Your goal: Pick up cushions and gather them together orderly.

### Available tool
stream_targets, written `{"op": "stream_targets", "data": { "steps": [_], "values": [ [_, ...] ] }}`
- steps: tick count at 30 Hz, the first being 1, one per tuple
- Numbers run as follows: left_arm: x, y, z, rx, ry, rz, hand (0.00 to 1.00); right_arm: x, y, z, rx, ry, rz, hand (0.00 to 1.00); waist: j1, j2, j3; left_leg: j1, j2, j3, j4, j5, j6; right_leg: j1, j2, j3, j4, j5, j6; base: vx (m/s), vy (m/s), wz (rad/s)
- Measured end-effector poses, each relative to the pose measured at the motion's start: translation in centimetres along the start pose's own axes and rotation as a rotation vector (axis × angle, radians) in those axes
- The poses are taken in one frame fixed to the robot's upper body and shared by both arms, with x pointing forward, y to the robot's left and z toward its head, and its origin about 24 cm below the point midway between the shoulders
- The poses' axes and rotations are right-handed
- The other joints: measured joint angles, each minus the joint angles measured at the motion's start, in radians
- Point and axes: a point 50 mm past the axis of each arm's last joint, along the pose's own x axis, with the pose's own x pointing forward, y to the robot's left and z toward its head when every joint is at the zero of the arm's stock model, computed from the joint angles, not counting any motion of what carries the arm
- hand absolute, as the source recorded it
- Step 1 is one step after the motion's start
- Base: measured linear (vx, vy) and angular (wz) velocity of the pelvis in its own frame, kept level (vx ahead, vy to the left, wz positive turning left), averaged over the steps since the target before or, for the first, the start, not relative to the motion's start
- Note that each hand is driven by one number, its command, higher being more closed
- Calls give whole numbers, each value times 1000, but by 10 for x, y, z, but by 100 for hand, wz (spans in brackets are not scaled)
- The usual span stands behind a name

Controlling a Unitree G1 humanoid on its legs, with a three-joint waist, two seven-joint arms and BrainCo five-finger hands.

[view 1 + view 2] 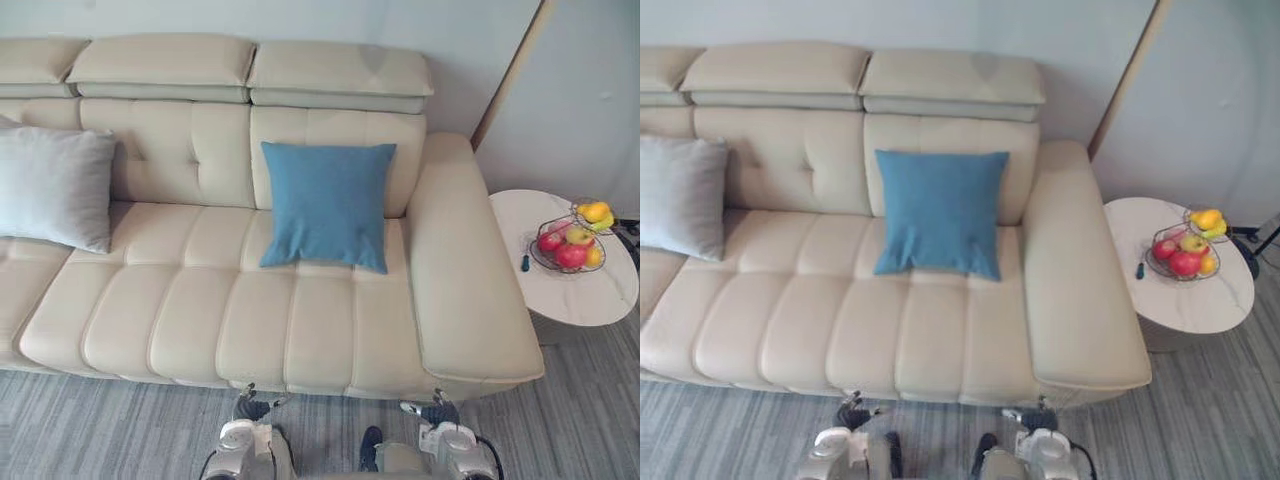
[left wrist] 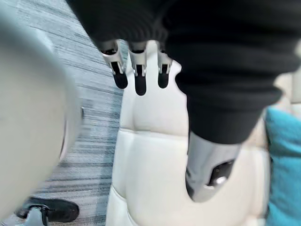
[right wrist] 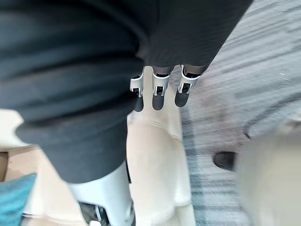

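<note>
A blue square cushion [image 1: 327, 205] leans upright against the backrest at the right end of the cream sofa [image 1: 200, 320]. A light grey cushion [image 1: 55, 185] leans against the backrest at the far left. My left hand [image 1: 252, 408] and right hand [image 1: 437, 410] hang low in front of the sofa's front edge, well short of both cushions. In the left wrist view the left hand [image 2: 139, 70] has straight fingers and holds nothing, with the blue cushion [image 2: 284, 165] off to the side. The right hand [image 3: 160, 87] is also straight-fingered and empty, and a corner of the blue cushion [image 3: 14, 197] shows past it.
A wide padded armrest [image 1: 465, 270] closes the sofa's right end. Beyond it stands a round white side table [image 1: 590, 300] with a wire fruit basket [image 1: 570, 245]. Grey striped carpet [image 1: 100, 430] runs in front of the sofa.
</note>
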Motion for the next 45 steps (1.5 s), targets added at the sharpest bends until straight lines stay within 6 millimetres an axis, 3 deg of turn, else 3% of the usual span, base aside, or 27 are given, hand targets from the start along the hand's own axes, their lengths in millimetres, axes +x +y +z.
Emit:
{"op": "stream_targets", "data": {
  "steps": [3,6,12,13,23,28,35,37,38,39,40,41,42,44,45],
  "values": [
    [0,8,-6,17,25,16,0,-1,-6,-8,9,26,-6,0,-8,-11,-8,33,-43,-3,-52,12,7,48,-16,22,-79,50,5,14,137,4],
    [-1,13,-13,33,45,26,0,-2,-10,-15,36,52,-21,0,-8,-14,-14,65,-59,-6,-95,13,7,79,-16,41,-115,52,6,41,69,6],
    [-4,17,-26,40,92,36,0,-1,-18,-19,71,77,-47,0,-8,3,-44,106,-64,-7,-126,44,26,105,1,58,-151,69,20,147,15,-7],
    [-6,22,-33,23,128,54,0,4,-26,-10,51,71,-53,0,-19,0,-52,172,-72,-52,-192,47,27,153,10,71,-204,80,18,0,0,0],
    [-6,23,-35,23,135,52,0,3,-27,-13,50,82,-54,0,-28,6,-48,179,-70,-42,-194,47,27,153,10,74,-197,80,18,0,0,-2],
    [-6,22,-35,21,136,32,0,-2,-33,-29,55,133,-64,0,-39,19,-33,205,-49,22,-194,39,22,148,17,109,-177,75,23,-23,-12,-23],
    [-5,16,-30,22,124,3,0,-2,-35,-24,67,104,-72,0,-54,10,-14,188,-16,127,-161,14,6,63,56,205,-151,87,15,-40,-23,-49],
    [-5,17,-30,8,126,7,0,-2,-31,-19,68,80,-62,0,-51,9,-12,192,7,224,-156,4,-8,0,91,248,-123,111,3,-30,-32,-123],
    [-5,17,-30,6,125,9,0,-2,-28,-17,69,75,-55,0,-47,9,-11,193,17,267,-156,2,-12,-26,106,233,-123,138,-3,-45,-45,-181],
    [-4,20,-29,4,121,18,0,-1,-20,-14,67,69,-35,0,-39,12,-8,188,42,361,-155,3,-9,-65,122,160,-132,173,-36,-41,-58,-156],
    [-4,23,-29,4,122,24,0,0,-16,-11,66,62,-23,0,-37,10,-1,188,46,397,-151,3,-9,-81,115,58,-100,141,-59,-38,-104,-173],
    [-2,23,-24,0,110,26,0,1,-14,-6,78,53,-20,0,-42,-3,9,205,49,453,-156,4,-10,-103,64,-171,19,33,-118,0,-126,-136],
    [-1,22,-21,-11,104,28,0,1,-16,-8,71,59,-27,0,-42,-8,15,227,54,501,-150,4,-10,-97,0,-337,102,-28,-141,33,-153,-133],
    [0,25,-18,-36,98,40,0,0,-15,-8,51,56,-22,0,-45,-23,26,259,63,547,-106,1,-10,-92,-54,-458,191,-73,-170,65,-207,-107],
    [1,26,-17,-58,96,48,0,1,-16,-5,20,46,-18,0,-51,-27,27,261,67,555,-83,-6,2,-90,-42,-466,207,-82,-183,34,-216,-90]
  ]
}}
